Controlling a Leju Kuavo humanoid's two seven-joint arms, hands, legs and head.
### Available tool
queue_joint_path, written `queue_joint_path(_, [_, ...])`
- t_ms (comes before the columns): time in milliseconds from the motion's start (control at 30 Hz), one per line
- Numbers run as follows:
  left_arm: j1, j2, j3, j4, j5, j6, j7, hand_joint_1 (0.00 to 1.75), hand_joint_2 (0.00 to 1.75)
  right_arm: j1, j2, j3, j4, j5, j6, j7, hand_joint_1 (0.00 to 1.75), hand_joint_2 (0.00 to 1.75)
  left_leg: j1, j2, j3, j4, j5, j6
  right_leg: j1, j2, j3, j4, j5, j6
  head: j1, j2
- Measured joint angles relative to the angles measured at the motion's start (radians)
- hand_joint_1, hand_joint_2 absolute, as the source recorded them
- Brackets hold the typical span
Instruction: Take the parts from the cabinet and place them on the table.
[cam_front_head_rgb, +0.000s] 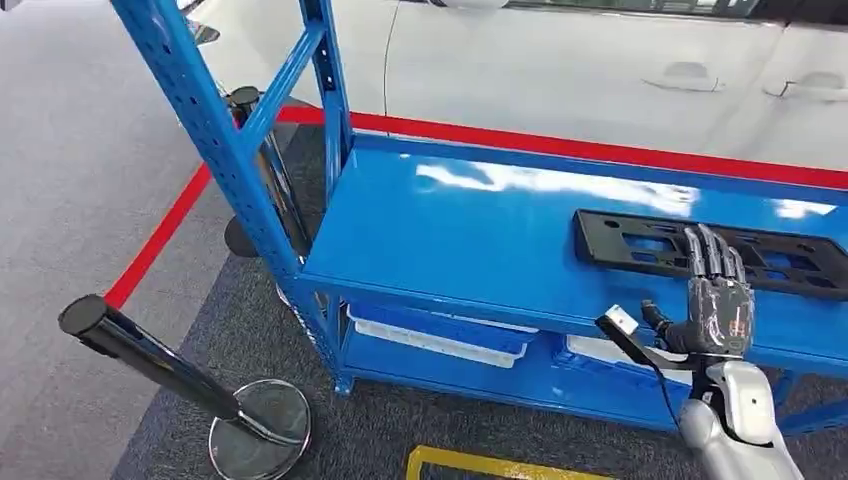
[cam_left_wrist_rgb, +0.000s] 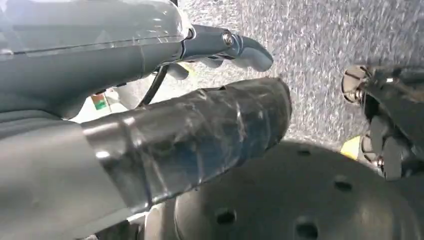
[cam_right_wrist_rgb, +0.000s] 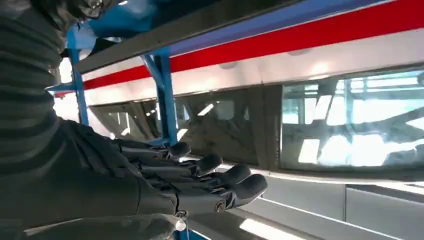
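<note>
A flat black plastic part (cam_front_head_rgb: 640, 243) with rectangular cut-outs lies on the blue cabinet shelf (cam_front_head_rgb: 450, 230), towards its right end. My right hand (cam_front_head_rgb: 716, 296) reaches over the shelf's front edge with fingers stretched out straight and apart, and the fingertips (cam_front_head_rgb: 712, 243) overlap the part's near edge. Whether they touch it I cannot tell. In the right wrist view the right hand (cam_right_wrist_rgb: 190, 175) holds nothing, its fingers extended side by side. My left hand (cam_left_wrist_rgb: 200, 125) hangs low over grey carpet, thumb and taped finger apart, with nothing in it.
A blue slanted upright (cam_front_head_rgb: 210, 130) frames the cabinet's left end. White and blue bins (cam_front_head_rgb: 440, 335) sit on the lower shelf. A black stanchion post (cam_front_head_rgb: 150, 350) on a chrome base (cam_front_head_rgb: 260, 430) stands at front left. A white car (cam_front_head_rgb: 600, 70) lies behind the red barrier belt (cam_front_head_rgb: 160, 240).
</note>
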Motion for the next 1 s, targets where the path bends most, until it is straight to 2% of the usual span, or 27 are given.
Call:
queue_joint_path(33, [0.002,0.003,-0.002,0.000,0.000,0.001,0.002,0.00,0.00,-0.005,0.000,-0.003,0.013,-0.007,-0.002,-0.005,0.00,1.75,0.004,0.003,-0.004,0.024,-0.010,-0.008,0.000,-0.002,0.012,-0.010,0.000,-0.002,0.000,0.000])
queue_joint_path(67, [0.002,0.003,-0.005,-0.001,0.000,0.000,0.004,0.00,0.00,-0.013,0.000,-0.007,0.030,-0.018,-0.003,-0.015,0.00,1.75,0.008,0.004,-0.035,0.081,-0.036,-0.013,-0.002,-0.004,0.018,-0.012,-0.003,-0.009,0.000,0.000])
queue_joint_path(100, [0.002,0.003,-0.006,-0.002,0.000,0.000,0.006,0.00,0.00,-0.018,-0.001,-0.010,0.044,-0.025,-0.003,-0.022,0.00,1.75,0.011,0.004,-0.068,0.138,-0.060,-0.017,-0.002,-0.004,0.019,-0.012,-0.005,-0.010,0.000,0.000])
queue_joint_path(133, [0.002,0.003,-0.007,-0.002,0.000,0.000,0.006,0.00,0.00,-0.020,-0.001,-0.014,0.062,-0.032,-0.003,-0.029,0.00,1.75,0.018,0.004,-0.135,0.244,-0.098,-0.023,-0.002,-0.007,0.023,-0.012,-0.010,-0.011,0.000,0.000])
queue_joint_path(167, [0.002,0.003,-0.007,-0.002,0.000,-0.001,0.007,0.00,0.00,-0.021,-0.001,-0.015,0.073,-0.034,-0.002,-0.028,0.00,1.75,0.022,0.005,-0.177,0.305,-0.111,-0.027,-0.003,-0.008,0.027,-0.012,-0.014,-0.010,0.000,0.000])
queue_joint_path(200, [0.002,0.003,-0.007,-0.003,0.000,-0.001,0.008,0.00,0.00,-0.022,0.000,-0.015,0.085,-0.034,-0.001,-0.026,0.00,1.75,0.025,0.005,-0.200,0.325,-0.095,-0.031,-0.004,-0.008,0.033,-0.011,-0.019,-0.009,0.000,0.000])
queue_joint_path(233, [0.003,0.003,-0.008,-0.003,0.000,-0.001,0.009,0.00,0.00,-0.023,0.000,-0.015,0.097,-0.031,0.000,-0.024,0.00,1.75,0.029,0.005,-0.196,0.297,-0.057,-0.035,-0.007,-0.008,0.040,-0.010,-0.025,-0.007,0.000,0.000])
queue_joint_path(267, [0.004,0.003,-0.008,-0.003,0.000,-0.001,0.009,0.00,0.00,-0.024,0.000,-0.016,0.105,-0.029,0.000,-0.023,0.00,1.75,0.032,0.006,-0.174,0.232,-0.004,-0.037,-0.010,-0.006,0.048,-0.009,-0.031,-0.002,0.000,0.000])
queue_joint_path(300, [0.005,0.004,-0.008,-0.003,0.000,-0.001,0.009,0.00,0.00,-0.024,0.000,-0.018,0.113,-0.027,-0.001,-0.023,0.00,1.75,0.034,0.006,-0.135,0.132,0.062,-0.038,-0.013,-0.005,0.058,-0.005,-0.039,0.003,0.000,0.000])
queue_joint_path(333, [0.007,0.005,-0.009,-0.003,0.000,-0.001,0.009,0.00,0.00,-0.024,0.000,-0.019,0.119,-0.027,-0.003,-0.024,0.00,1.75,0.036,0.008,-0.105,0.046,0.101,-0.037,-0.015,-0.005,0.065,-0.002,-0.048,0.010,0.000,0.000])
queue_joint_path(367, [0.009,0.005,-0.010,-0.003,0.000,-0.002,0.009,0.00,0.00,-0.026,-0.001,-0.022,0.125,-0.027,-0.005,-0.024,0.00,1.75,0.026,0.007,-0.095,0.040,0.081,-0.036,-0.011,-0.004,0.063,0.001,-0.053,0.018,0.000,0.000])
queue_joint_path(400, [0.006,0.006,-0.011,-0.003,0.000,-0.002,0.009,0.00,0.00,-0.026,-0.002,-0.023,0.130,-0.027,-0.005,-0.024,0.00,1.75,0.026,0.006,-0.088,0.025,0.075,-0.024,-0.010,-0.003,0.059,0.003,-0.054,0.024,0.000,0.000])
queue_joint_path(467, [0.006,0.006,-0.012,-0.003,0.001,-0.002,0.008,0.00,0.00,-0.031,-0.002,-0.023,0.139,-0.027,-0.005,-0.027,0.00,1.75,0.021,0.004,-0.091,0.027,0.072,-0.013,-0.012,-0.005,0.063,-0.007,-0.052,0.035,0.000,0.000])
queue_joint_path(500, [0.005,0.006,-0.013,-0.004,0.002,-0.002,0.008,0.00,0.00,-0.037,-0.002,-0.023,0.143,-0.024,-0.003,-0.024,0.00,1.75,0.023,0.004,-0.087,0.019,0.074,-0.004,-0.012,-0.005,0.067,-0.009,-0.053,0.043,0.000,0.000])
queue_joint_path(533, [0.004,0.006,-0.014,-0.005,0.002,-0.002,0.008,0.00,0.00,-0.042,-0.002,-0.023,0.146,-0.018,-0.002,-0.015,0.00,1.75,0.029,0.005,-0.079,0.009,0.078,0.004,-0.017,-0.004,0.065,0.001,-0.062,0.046,0.000,0.000])
queue_joint_path(567, [0.005,0.006,-0.015,-0.005,0.003,-0.002,0.008,0.00,0.00,-0.049,-0.002,-0.023,0.150,-0.014,-0.001,-0.005,0.00,1.75,0.028,0.006,-0.074,0.005,0.077,0.011,-0.016,-0.004,0.046,0.041,-0.084,0.046,0.000,0.000])
queue_joint_path(600, [0.005,0.007,-0.015,-0.005,0.005,-0.002,0.007,0.00,0.00,-0.052,-0.003,-0.023,0.152,-0.010,0.000,-0.001,0.00,1.75,0.027,0.006,-0.073,0.005,0.075,0.015,-0.015,-0.004,0.010,0.110,-0.117,0.047,0.000,0.000])
queue_joint_path(667, [0.005,0.007,-0.016,-0.005,0.006,-0.003,0.003,0.00,0.00,-0.053,-0.003,-0.023,0.166,-0.002,0.002,0.009,0.00,1.75,0.023,0.006,-0.069,0.006,0.069,0.023,-0.012,-0.002,-0.076,0.263,-0.170,0.050,0.000,0.000])
queue_joint_path(700, [0.005,0.007,-0.017,-0.006,0.007,-0.003,0.000,0.00,0.00,-0.053,-0.003,-0.023,0.178,-0.001,0.003,0.012,0.00,1.75,0.019,0.004,-0.066,0.008,0.065,0.026,-0.012,-0.002,-0.110,0.308,-0.169,0.049,0.000,0.000])
queue_joint_path(733, [0.005,0.007,-0.017,-0.006,0.008,-0.005,-0.002,0.00,0.00,-0.053,-0.004,-0.023,0.189,-0.001,0.004,0.012,0.00,1.75,0.017,0.002,-0.060,0.010,0.060,0.027,-0.011,-0.002,-0.113,0.293,-0.139,0.046,0.000,0.000])
queue_joint_path(767, [0.005,0.007,-0.018,-0.007,0.008,-0.006,-0.003,0.00,0.00,-0.053,-0.007,-0.023,0.196,-0.001,0.006,0.012,0.00,1.75,0.016,0.000,-0.053,0.010,0.055,0.026,-0.010,-0.002,-0.095,0.242,-0.096,0.042,0.000,0.000])
queue_joint_path(833, [0.005,0.007,-0.022,-0.007,0.010,-0.007,-0.003,0.00,0.00,-0.056,-0.019,-0.024,0.209,0.000,0.016,0.014,0.00,1.75,0.012,-0.003,-0.033,0.011,0.041,0.024,-0.003,-0.002,-0.023,0.066,0.012,0.027,0.000,0.000])
queue_joint_path(867, [0.007,0.006,-0.024,-0.007,0.011,-0.007,-0.003,0.00,0.00,-0.057,-0.023,-0.024,0.216,0.002,0.017,0.014,0.00,1.75,0.010,-0.003,-0.035,0.008,0.037,0.021,0.003,-0.003,-0.008,0.042,-0.003,0.018,0.000,0.000])
queue_joint_path(900, [0.004,0.006,-0.024,-0.007,0.011,-0.008,-0.003,0.00,0.00,-0.059,-0.027,-0.025,0.221,0.002,0.016,0.014,0.00,1.75,0.007,-0.005,-0.034,0.014,0.033,0.016,0.008,-0.004,0.001,0.013,-0.005,0.016,0.000,0.000])
queue_joint_path(933, [0.003,0.006,-0.025,-0.007,0.011,-0.008,-0.003,0.00,0.00,-0.059,-0.031,-0.026,0.224,0.003,0.016,0.014,0.00,1.75,0.009,-0.005,-0.037,0.011,0.033,0.012,0.008,-0.006,0.005,0.014,-0.012,0.016,0.000,0.000])
queue_joint_path(1000, [0.005,0.006,-0.027,-0.007,0.011,-0.009,-0.003,0.00,0.00,-0.059,-0.034,-0.027,0.233,0.003,0.014,0.012,0.00,1.75,0.011,-0.001,-0.033,0.006,0.033,0.002,0.011,-0.001,0.005,0.006,-0.011,0.010,0.000,0.000])
